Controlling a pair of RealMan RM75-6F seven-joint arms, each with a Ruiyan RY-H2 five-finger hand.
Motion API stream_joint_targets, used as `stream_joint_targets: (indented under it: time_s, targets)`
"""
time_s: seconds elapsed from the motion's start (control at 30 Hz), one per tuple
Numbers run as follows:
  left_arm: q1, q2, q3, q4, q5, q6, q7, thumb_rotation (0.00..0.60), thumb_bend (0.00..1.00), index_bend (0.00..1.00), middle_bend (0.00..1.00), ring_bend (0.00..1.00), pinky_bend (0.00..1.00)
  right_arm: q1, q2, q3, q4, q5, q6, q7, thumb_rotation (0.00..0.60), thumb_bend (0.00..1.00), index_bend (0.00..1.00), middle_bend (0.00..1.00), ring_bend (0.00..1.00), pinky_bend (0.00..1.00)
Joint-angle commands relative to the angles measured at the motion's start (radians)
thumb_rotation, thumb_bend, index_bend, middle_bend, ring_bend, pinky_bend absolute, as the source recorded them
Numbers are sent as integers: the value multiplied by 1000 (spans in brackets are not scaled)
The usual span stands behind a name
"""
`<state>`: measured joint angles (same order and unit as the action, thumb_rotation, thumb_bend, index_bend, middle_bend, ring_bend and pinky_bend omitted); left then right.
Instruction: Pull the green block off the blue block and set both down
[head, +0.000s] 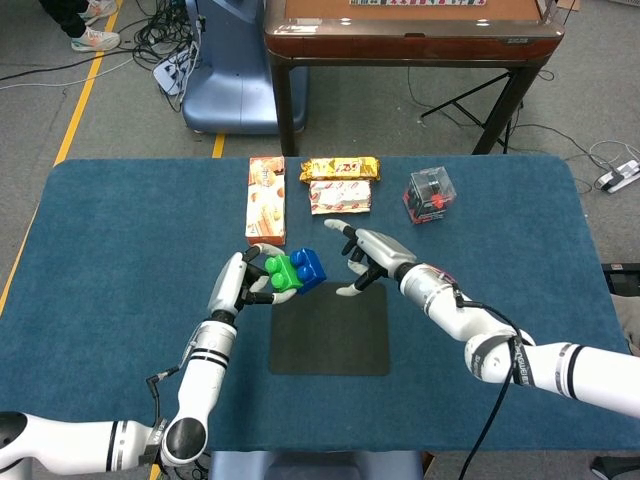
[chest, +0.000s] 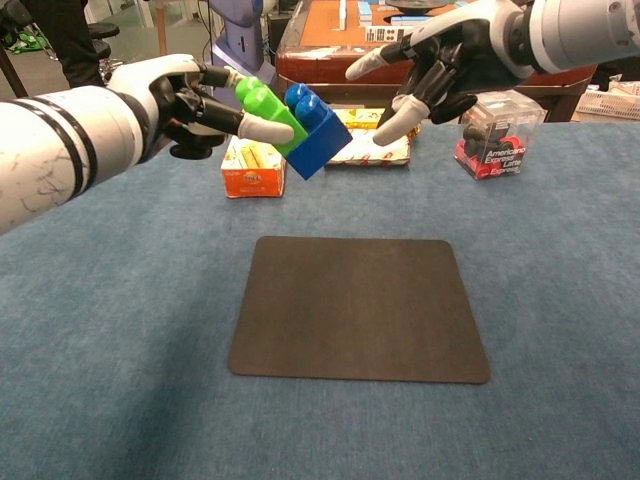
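Observation:
My left hand (head: 240, 285) (chest: 195, 100) holds the green block (head: 282, 273) (chest: 262, 108), which is still joined to the blue block (head: 309, 268) (chest: 313, 132). The pair hangs in the air above the far left corner of the black mat (head: 330, 328) (chest: 360, 308). My right hand (head: 368, 255) (chest: 440, 65) is open, fingers spread, a short gap to the right of the blue block and not touching it.
At the table's far side lie an orange snack box (head: 266, 200) (chest: 252, 165), a yellow and a white-and-red snack packet (head: 340, 183) (chest: 380, 135) and a clear box with red contents (head: 429, 194) (chest: 495, 133). A wooden table (head: 410, 30) stands beyond.

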<state>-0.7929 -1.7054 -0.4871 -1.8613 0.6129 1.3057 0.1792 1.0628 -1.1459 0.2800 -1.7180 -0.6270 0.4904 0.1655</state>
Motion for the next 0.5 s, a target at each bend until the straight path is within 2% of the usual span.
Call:
stream_joint_targets:
  time_s: [0.03,0.23,0.5]
  targets:
    - [3,1,1,-4,4,-3,-1,600,173,576,1000,895,1000,11,-16,-7,11,10,15,-1,600,0,0,962,1000,1000]
    - [11,1,4,-4,11,-13,-6,600,173,576,1000,896,1000,20,-60,-6,31,26,63,7,600,0,5,962,1000,1000]
    - [16,-2,2,9,14,-31,-14,600,173,576,1000,899,1000,25,-99,8,69,17,30,42,600,0,143,962,1000,1000]
